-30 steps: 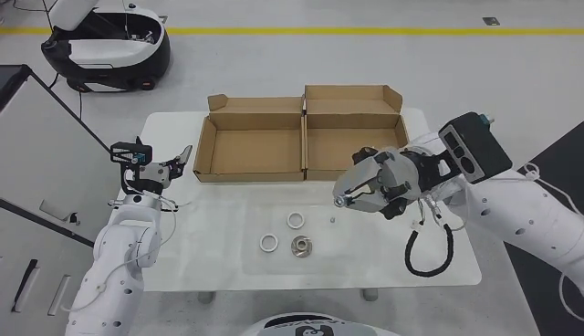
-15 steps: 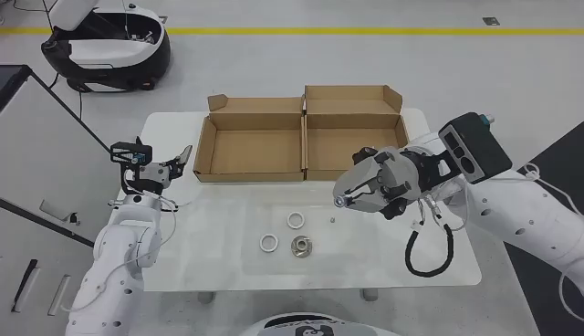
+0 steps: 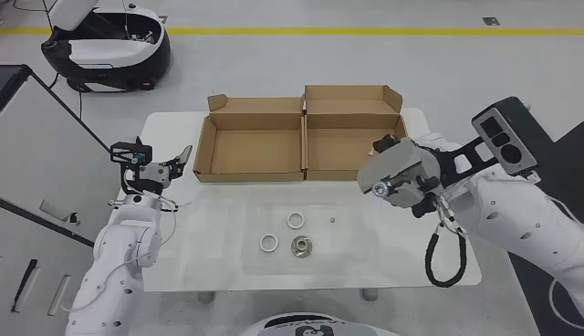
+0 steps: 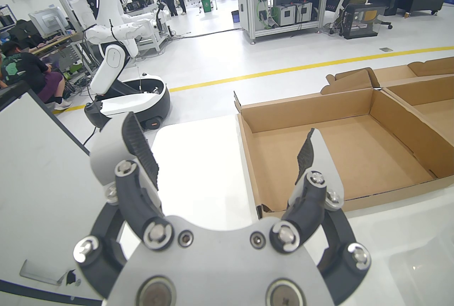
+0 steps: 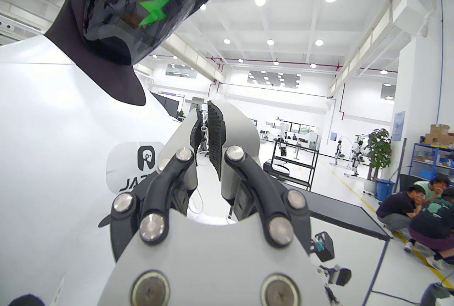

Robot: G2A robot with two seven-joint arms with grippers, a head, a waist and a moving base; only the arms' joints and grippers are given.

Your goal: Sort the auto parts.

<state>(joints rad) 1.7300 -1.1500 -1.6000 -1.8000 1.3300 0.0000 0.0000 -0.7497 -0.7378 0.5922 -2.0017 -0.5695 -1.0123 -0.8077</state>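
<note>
Two white rings (image 3: 296, 219) (image 3: 269, 242) and a metal flanged part (image 3: 300, 245) lie on the white table (image 3: 219, 245), with a tiny metal piece (image 3: 334, 219) to their right. My right gripper (image 3: 383, 188) hangs above the table's right side, in front of the right cardboard box (image 3: 351, 149), and is tilted upward. In its wrist view the right gripper (image 5: 207, 107) is shut on a small silvery threaded part (image 5: 203, 110). My left gripper (image 3: 173, 162) (image 4: 223, 144) stands open and empty over the table's left edge, beside the left cardboard box (image 3: 249, 151) (image 4: 340, 151).
Both boxes sit side by side at the table's back, flaps up, nothing showing inside. A black cable loop (image 3: 447, 258) hangs from the right arm over the table's right front. Another robot on a wheeled base (image 3: 105, 48) stands on the floor beyond the table's left.
My right gripper has risen and swung to the right, away from the tiny metal piece, turning its fingers upward. The left arm and the table parts have not moved.
</note>
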